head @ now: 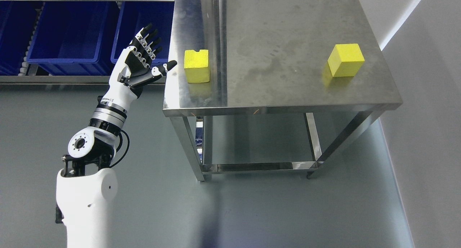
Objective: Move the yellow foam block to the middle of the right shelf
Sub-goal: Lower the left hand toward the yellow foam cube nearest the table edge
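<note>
Two yellow foam blocks on steel desk (288, 42): near foam block (196, 65) at left edge, far foam block (345, 60) near right edge. Left hand (146, 58) released, fingers spread, holding nothing, just left of near foam block, thumb pointing at it. Right arm unseen.

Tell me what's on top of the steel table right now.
Two yellow foam blocks sit on the steel table: one near its left edge, beside the open left hand, and one near the right edge. Nothing covers either block.
</note>
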Robot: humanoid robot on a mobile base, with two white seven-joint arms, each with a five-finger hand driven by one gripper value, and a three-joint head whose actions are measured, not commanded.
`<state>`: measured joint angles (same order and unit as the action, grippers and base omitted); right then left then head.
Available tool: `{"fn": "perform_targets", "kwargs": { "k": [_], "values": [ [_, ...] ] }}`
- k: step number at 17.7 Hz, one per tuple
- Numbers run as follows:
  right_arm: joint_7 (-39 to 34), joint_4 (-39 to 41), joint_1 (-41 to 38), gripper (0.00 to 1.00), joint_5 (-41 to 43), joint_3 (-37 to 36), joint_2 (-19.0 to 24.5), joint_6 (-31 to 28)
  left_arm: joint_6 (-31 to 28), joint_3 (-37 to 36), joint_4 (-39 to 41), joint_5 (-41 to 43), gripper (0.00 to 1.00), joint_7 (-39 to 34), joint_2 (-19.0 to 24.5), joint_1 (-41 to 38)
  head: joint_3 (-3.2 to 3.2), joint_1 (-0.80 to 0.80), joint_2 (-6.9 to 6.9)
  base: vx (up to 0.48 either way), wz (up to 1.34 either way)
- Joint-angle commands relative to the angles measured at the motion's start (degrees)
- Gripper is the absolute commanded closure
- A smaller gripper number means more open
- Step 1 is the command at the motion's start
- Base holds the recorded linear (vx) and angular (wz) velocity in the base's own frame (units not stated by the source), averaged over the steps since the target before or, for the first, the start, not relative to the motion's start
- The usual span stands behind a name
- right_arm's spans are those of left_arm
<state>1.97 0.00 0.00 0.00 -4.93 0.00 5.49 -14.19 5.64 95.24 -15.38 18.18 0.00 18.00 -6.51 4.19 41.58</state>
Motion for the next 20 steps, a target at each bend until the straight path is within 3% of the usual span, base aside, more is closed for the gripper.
{"fn": "perform_targets", "kwargs": {
  "k": [1, 7, 11, 16, 20],
  "values": [
    [-0.04, 1.0, -0.09, 0.0, -0.18, -0.08, -1.0, -0.04, 0.04, 0.25, 0.12, 0.0, 0.0, 0.02, 1.0, -0.07, 0.0, 0.0, 0.0, 0.026, -0.09],
    [-0.04, 1.0, -0.09, 0.0, -0.18, 0.01, -1.0, -0.04, 1.35, 1.12, 0.12, 0.0, 0.0, 0.11, 1.49, 0.02, 0.0, 0.0, 0.0, 0.04, -0.11],
    [-0.04, 1.0, -0.09, 0.0, -0.18, 0.01, -1.0, -0.04, 6.09, 3.05, 0.12, 0.0, 0.0, 0.63, 5.79, 0.02, 0.0, 0.0, 0.0, 0.022, -0.01],
    [-0.04, 1.0, -0.09, 0.0, -0.18, 0.01, -1.0, -0.04, 11.63, 5.35, -0.23, 0.0, 0.01, 12.12, 15.79, -2.26, 0.0, 0.0, 0.0, 0.0, 0.01],
    [-0.04, 1.0, -0.09, 0.0, -0.18, 0.01, -1.0, -0.04, 11.9, 3.16, -1.89, 2.09, 0.01, 16.88, 23.89, -3.68, 0.0, 0.0, 0.0, 0.0, 0.0]
  ]
}}
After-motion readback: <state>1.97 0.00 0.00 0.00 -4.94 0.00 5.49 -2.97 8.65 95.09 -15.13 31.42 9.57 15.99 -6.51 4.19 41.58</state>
